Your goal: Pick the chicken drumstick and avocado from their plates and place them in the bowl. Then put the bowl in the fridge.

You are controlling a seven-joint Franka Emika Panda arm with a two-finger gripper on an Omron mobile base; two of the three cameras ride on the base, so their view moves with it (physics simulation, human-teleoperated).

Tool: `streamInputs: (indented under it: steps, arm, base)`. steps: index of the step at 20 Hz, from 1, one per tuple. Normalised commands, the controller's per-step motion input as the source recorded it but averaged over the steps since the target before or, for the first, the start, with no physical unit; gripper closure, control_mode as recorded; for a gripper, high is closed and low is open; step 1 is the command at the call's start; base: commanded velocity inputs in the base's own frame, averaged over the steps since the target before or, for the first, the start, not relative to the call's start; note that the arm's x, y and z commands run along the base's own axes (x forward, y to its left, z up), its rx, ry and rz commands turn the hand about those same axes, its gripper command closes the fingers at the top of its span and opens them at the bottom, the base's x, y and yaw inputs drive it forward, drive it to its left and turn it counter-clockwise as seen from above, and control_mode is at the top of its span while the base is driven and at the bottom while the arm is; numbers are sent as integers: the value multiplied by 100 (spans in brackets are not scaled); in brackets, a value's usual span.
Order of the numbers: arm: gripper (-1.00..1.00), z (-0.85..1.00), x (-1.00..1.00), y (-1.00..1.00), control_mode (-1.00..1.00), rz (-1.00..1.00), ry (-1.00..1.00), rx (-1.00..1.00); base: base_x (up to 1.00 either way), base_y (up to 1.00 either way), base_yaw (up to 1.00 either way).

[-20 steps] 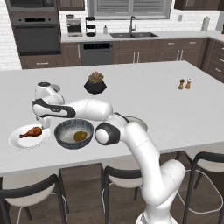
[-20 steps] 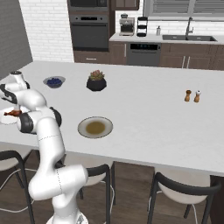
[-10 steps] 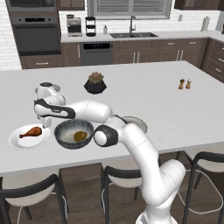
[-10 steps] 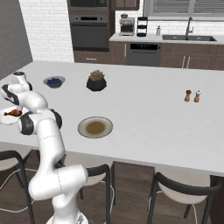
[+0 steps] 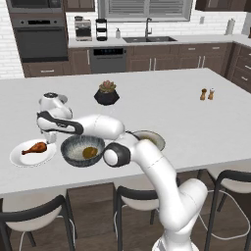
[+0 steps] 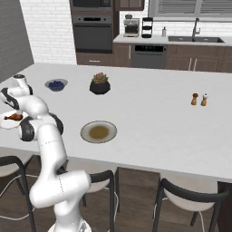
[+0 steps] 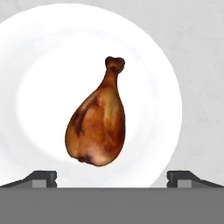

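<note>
So our gripper (image 7: 112, 179) is wide open and holds nothing. Right under it lies the chicken drumstick (image 7: 97, 129) on its white plate (image 7: 39, 65). Beside us, the bowl (image 5: 82, 150) has the avocado (image 5: 89, 153) in it. The fridge comes last.

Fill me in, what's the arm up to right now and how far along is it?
The white arm's open two-finger gripper hovers above the reddish-brown chicken drumstick, which lies untouched on the plain white round plate at the island's left end. The fingertips straddle the meaty end with space on both sides. Beside that plate, the dark grey ribbed bowl already holds a brownish-olive avocado. The beige-rimmed plate has nothing on it. The drumstick has not yet been picked up.
</note>
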Motion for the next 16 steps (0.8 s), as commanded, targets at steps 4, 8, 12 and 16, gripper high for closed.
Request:
streamInputs:
  steps: [4, 8, 12, 16]
  arm:
    - [-100, 0, 0, 31, -100, 0, 0, 0]
    - [-100, 0, -1, 25, -100, 0, 0, 0]
    - [-100, 0, -2, 10, -100, 0, 0, 0]
    - [-100, -9, 0, 1, -100, 0, 0, 0]
  base:
    - [0, 0, 0]
    - [0, 0, 0]
    - [0, 0, 0]
    - [0, 0, 0]
